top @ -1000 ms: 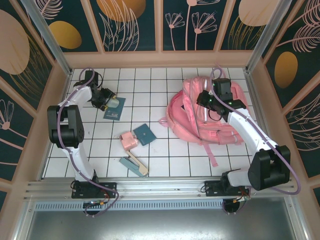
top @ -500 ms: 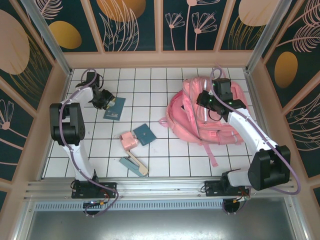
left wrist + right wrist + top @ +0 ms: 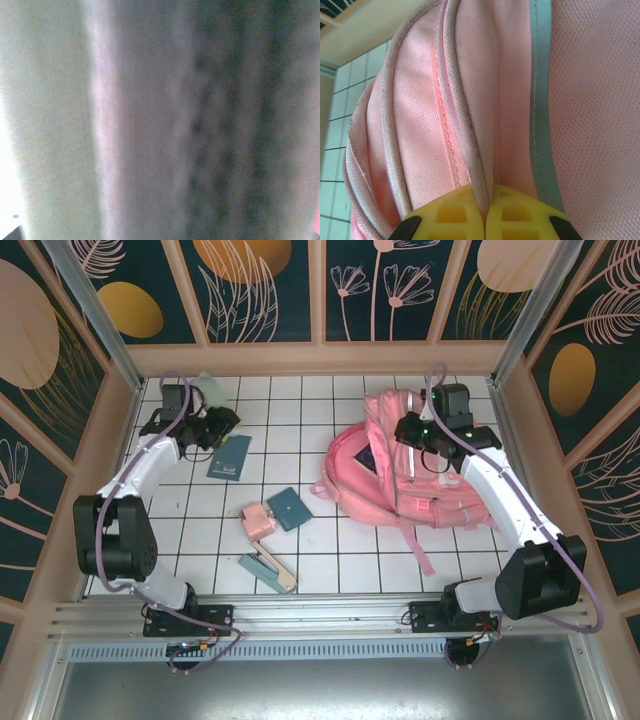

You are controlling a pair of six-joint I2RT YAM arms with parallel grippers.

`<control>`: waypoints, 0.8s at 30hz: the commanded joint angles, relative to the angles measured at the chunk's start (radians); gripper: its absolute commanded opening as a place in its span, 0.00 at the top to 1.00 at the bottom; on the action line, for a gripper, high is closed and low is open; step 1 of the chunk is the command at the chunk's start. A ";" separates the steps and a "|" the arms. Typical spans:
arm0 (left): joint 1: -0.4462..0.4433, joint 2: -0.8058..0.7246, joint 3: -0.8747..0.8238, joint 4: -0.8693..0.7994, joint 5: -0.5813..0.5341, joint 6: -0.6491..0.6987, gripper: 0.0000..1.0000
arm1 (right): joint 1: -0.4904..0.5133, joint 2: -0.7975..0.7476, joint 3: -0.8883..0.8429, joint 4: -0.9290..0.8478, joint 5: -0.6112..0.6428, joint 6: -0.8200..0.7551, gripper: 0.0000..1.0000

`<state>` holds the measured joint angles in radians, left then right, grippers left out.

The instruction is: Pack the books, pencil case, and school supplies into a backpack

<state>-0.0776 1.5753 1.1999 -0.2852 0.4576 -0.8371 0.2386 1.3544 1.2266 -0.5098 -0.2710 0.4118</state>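
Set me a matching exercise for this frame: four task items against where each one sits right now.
Items:
1. pencil case
2. backpack
3. stapler-like tool
4. navy book

Places:
A. on the tiles, lowest of the four in the top view
B. a fabric fold pinched by the right gripper
C. up at the left gripper, far left
D. flat on the tiles, just below the left gripper in the top view

Pairs: 1-C, 2-B, 3-A, 4-D
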 commanded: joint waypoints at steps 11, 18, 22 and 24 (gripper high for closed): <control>-0.339 -0.110 -0.131 0.411 0.290 -0.069 0.59 | -0.177 -0.028 0.016 0.200 -0.427 0.075 1.00; -0.514 0.031 -0.135 0.602 0.282 -0.197 0.60 | -0.182 -0.038 0.007 0.214 -0.420 0.117 1.00; -0.574 0.100 -0.127 0.621 0.239 -0.242 0.62 | -0.184 -0.035 0.014 0.230 -0.417 0.148 1.00; -0.583 0.118 -0.137 0.646 0.226 -0.262 0.62 | -0.184 -0.032 0.020 0.237 -0.426 0.157 1.00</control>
<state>-0.6552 1.6810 1.0664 0.2562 0.7109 -1.0473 0.0593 1.3678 1.2148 -0.4229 -0.6273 0.5343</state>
